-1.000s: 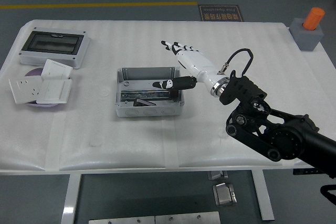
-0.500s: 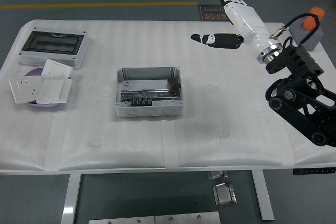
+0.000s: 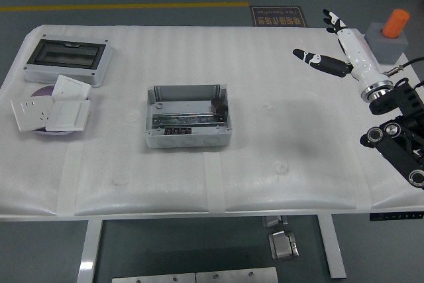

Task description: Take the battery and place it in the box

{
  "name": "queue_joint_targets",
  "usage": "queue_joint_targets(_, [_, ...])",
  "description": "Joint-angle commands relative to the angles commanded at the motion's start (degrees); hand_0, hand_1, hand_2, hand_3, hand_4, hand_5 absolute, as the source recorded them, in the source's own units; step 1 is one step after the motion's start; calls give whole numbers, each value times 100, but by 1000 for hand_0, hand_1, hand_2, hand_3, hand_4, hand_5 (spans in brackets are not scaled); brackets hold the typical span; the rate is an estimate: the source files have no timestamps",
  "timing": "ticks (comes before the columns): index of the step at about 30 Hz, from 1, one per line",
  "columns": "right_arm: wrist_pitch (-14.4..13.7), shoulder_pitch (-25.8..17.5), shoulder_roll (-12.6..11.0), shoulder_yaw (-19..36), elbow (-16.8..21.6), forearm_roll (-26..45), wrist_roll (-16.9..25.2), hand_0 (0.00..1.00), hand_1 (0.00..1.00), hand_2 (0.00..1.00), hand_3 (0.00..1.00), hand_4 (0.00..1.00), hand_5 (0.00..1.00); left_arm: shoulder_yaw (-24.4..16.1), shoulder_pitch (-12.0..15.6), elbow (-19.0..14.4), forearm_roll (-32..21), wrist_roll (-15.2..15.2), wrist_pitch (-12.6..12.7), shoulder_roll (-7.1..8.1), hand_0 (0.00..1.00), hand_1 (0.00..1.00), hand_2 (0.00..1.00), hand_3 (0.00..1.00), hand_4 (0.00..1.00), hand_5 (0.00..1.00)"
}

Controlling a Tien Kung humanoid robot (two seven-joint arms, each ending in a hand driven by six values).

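With the battery (image 3: 216,105) lying inside the grey junction box (image 3: 189,117) at its right end, the empty, spread-fingered right hand (image 3: 338,41) is best kept well clear of the table (image 3: 265,164).

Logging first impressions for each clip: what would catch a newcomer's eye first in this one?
Probably the right hand, white with black fingers spread and holding nothing, raised over the table's far right. Next, the open grey box at the table's centre, with a small dark object, possibly the battery, at its right end. At far left sit a grey enclosure with a dark window and white socket plates.
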Motion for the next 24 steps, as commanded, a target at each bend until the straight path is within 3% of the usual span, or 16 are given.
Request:
queue_joint_targets(6, [-25, -413, 230, 242, 173, 337, 170, 998, 849, 902, 998, 998, 656, -62, 81, 0, 27, 14, 3, -14, 531, 629, 445, 541, 507, 376])
queue_joint_targets(24, [35, -818, 194, 541, 677, 927, 391, 991, 844, 846, 966, 998, 649, -68, 179, 0, 57, -8, 3, 54, 532, 629, 446, 542, 504, 375])
